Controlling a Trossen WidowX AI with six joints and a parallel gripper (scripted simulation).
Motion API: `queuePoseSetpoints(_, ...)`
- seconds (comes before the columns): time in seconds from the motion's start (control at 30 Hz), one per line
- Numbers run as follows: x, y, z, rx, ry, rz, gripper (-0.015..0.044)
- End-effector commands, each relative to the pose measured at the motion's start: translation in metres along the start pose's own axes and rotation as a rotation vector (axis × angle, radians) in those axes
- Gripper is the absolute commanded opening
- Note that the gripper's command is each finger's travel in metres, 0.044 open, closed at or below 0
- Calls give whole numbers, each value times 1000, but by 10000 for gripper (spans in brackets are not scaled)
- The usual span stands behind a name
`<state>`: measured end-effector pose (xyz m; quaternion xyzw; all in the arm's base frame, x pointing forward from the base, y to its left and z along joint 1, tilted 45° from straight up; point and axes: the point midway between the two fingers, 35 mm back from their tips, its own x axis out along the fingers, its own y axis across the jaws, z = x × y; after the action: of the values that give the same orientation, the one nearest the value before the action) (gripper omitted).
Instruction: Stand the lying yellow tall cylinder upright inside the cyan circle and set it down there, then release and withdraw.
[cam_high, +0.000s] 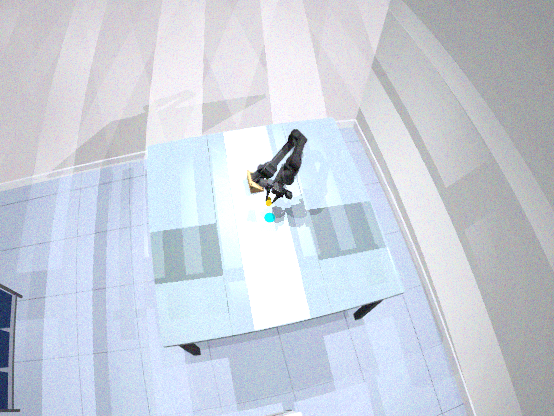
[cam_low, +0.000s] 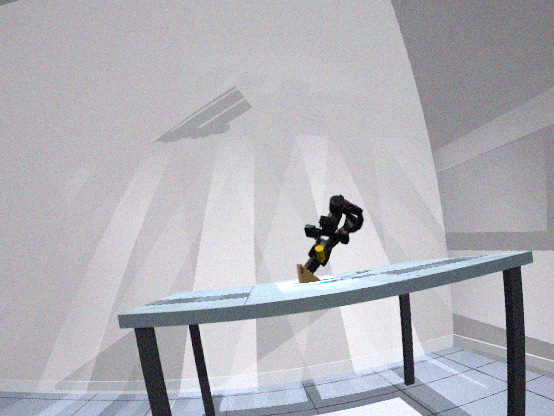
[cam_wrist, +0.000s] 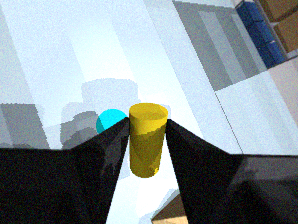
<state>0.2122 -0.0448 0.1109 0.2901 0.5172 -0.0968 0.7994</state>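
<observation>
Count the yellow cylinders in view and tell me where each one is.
1. The yellow cylinder is clamped in the pincer, lifted off the table, just short of the cyan circle. None other shows, though the arm could hide something.

One yellow cylinder (cam_wrist: 147, 139) and one cyan circle (cam_wrist: 111, 120) are seen. One tan wedge (cam_high: 255, 183) is counted beside the circle.
</observation>
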Motion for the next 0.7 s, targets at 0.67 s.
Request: queuePoseSetpoints(0.67, 1, -2, -2, 40, -159, -3, 105)
